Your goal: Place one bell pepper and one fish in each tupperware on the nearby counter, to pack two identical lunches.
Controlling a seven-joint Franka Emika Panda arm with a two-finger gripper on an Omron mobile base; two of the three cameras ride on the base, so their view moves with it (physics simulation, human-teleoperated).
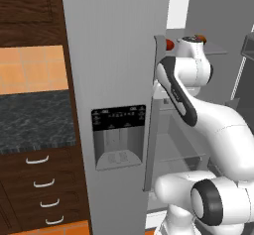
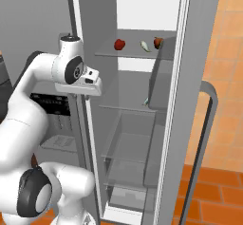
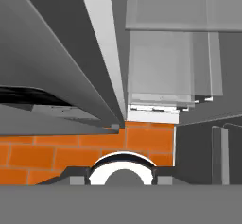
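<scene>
Fridge is open; on its top shelf sit a red bell pepper, a pale slim fish lying roughly front-to-back, and a second red pepper, half hidden by the door edge. The gripper sits at the left edge of the opening, well below that shelf and pointing down at the orange floor per the hand view, so everything on that shelf lies above and to the right of it, nearest being the left pepper. Can't tell whether the fingers are apart or together; the counter lies left of the fridge, no tupperware visible on it.
</scene>
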